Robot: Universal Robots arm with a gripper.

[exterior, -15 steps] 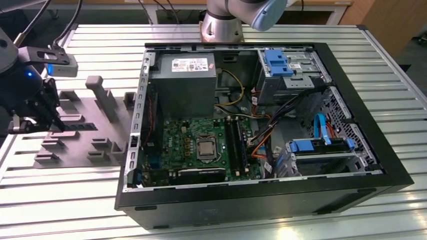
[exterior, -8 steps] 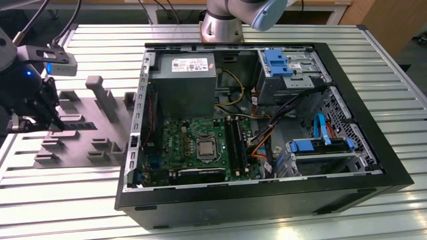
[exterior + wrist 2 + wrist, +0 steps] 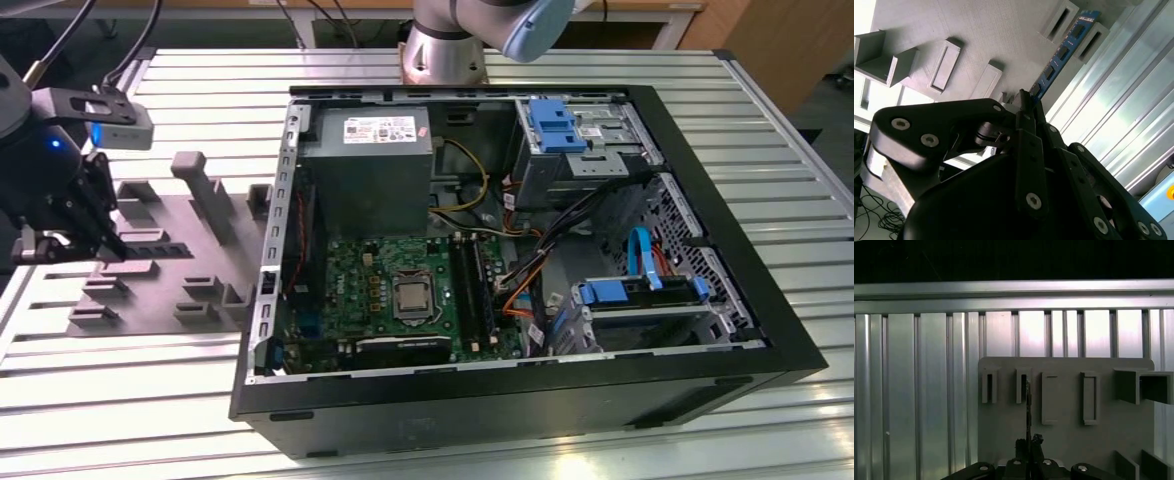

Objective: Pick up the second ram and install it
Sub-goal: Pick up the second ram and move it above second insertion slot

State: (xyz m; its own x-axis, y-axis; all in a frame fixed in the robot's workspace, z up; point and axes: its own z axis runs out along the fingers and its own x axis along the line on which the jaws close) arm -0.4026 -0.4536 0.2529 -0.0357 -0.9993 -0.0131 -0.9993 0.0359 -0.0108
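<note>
– At the exterior view's left, you are hanging your gripper [image 3: 104, 245] from a downward-pointing wrist, over the grey holder block [image 3: 174, 250] on the surface [image 3: 134, 400].
– And you are pinching the second ram [image 3: 1061, 52] at one end, jaws narrow around it. In the second wrist view, its far end is reaching beside the holder's raised slots.
– The open computer case [image 3: 534, 400] is lying rightward, well apart.

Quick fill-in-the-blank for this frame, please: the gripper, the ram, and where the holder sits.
1. The gripper is ___ on the second ram.
2. The chips along the second ram's blue board are ___ in colour.
3. The grey holder block lies at the exterior view's ___, beside the computer case.
Missing words: shut; black; left.
</note>
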